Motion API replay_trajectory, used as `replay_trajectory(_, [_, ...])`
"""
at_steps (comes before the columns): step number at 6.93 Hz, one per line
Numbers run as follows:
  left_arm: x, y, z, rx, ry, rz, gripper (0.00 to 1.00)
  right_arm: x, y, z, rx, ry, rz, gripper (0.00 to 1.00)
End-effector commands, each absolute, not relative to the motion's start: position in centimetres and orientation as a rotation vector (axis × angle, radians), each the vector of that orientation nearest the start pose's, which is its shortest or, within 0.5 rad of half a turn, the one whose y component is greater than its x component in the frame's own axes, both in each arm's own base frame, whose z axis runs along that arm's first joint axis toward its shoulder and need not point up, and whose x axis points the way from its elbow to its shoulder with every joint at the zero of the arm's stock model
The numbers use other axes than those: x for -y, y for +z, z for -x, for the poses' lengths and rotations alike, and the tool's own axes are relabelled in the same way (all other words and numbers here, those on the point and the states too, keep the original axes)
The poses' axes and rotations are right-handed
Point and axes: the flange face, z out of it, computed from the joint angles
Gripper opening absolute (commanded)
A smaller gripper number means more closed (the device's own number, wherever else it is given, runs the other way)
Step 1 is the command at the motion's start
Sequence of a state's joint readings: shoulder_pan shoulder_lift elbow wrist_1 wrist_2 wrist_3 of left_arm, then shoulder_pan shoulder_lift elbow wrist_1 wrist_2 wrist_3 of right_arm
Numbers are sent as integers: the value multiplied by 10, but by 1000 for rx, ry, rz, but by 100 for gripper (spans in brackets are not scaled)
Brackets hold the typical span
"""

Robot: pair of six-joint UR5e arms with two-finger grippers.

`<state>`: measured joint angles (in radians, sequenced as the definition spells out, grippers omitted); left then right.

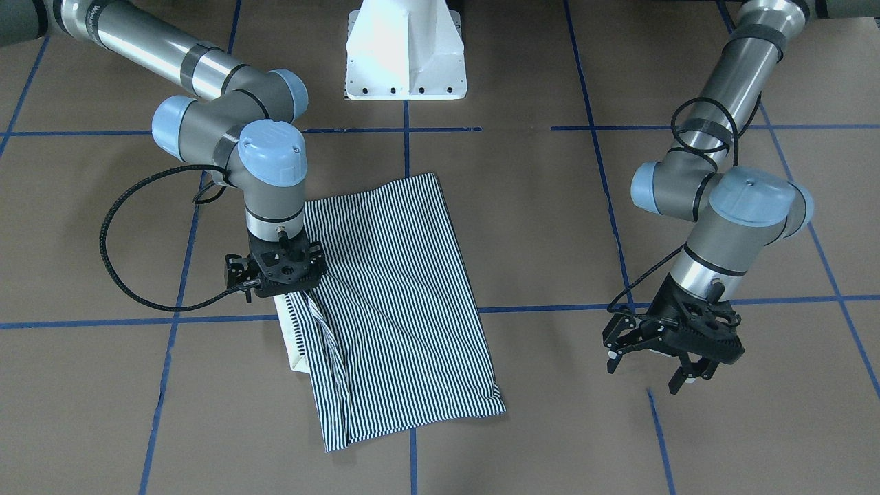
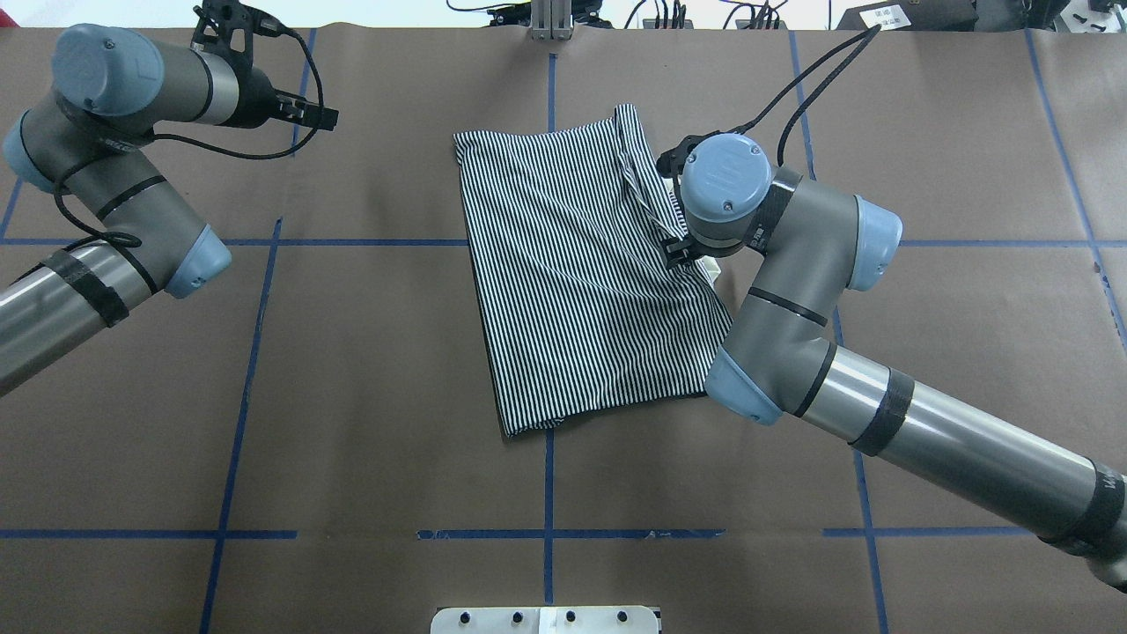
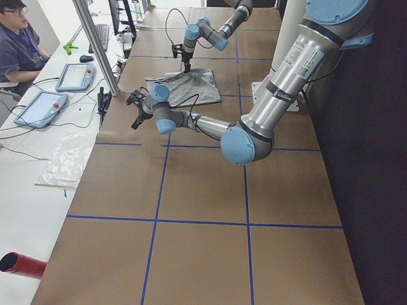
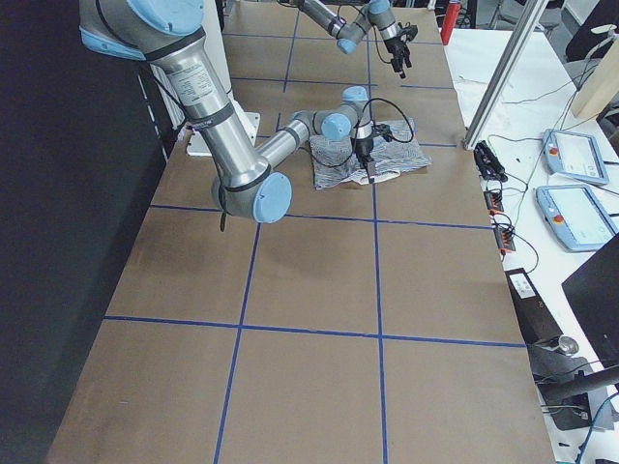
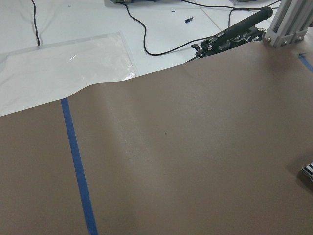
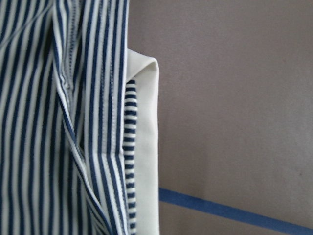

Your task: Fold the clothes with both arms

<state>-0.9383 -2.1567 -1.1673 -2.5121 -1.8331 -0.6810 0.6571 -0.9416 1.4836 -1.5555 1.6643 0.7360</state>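
Note:
The striped polo shirt (image 1: 405, 295) lies folded into a rough rectangle at the table's middle, and also shows in the overhead view (image 2: 572, 282). Its cream collar (image 6: 146, 147) sticks out along one side edge. My right gripper (image 1: 283, 285) points straight down onto that collar-side edge. It is open. A raised crease runs from it along the shirt. My left gripper (image 1: 643, 375) is open and empty, above bare table well away from the shirt.
The white pedestal base (image 1: 405, 55) stands at the robot's side of the table. Blue tape lines (image 1: 550, 308) cross the brown table cover. Beyond the far edge are a clear plastic sheet (image 5: 58, 68), cables, tablets (image 3: 38, 108) and a seated operator (image 3: 16, 38).

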Motion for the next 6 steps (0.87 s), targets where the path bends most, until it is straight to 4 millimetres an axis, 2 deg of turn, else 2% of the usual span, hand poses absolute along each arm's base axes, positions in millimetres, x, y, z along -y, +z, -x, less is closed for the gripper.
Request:
replay_trajectory(1, [666, 394, -361, -874, 110, -743, 100, 557, 358, 468, 388, -226, -275, 100])
replay_trajectory(2, [664, 389, -361, -880, 113, -750, 100, 558, 379, 459, 359, -231, -271, 100])
replay_trajectory(3, [664, 389, -361, -880, 113, -750, 100, 560, 379, 456, 358, -229, -277, 100])
replay_trajectory(4, [664, 388, -361, -881, 113, -751, 100, 569, 354, 453, 392, -205, -301, 100])
replay_trajectory(5, [663, 389, -361, -880, 113, -750, 100, 582, 296, 464, 449, -179, -351, 100])
replay_trajectory(6, [663, 389, -361, -881, 113, -751, 100, 588, 262, 480, 498, -119, -345, 100])
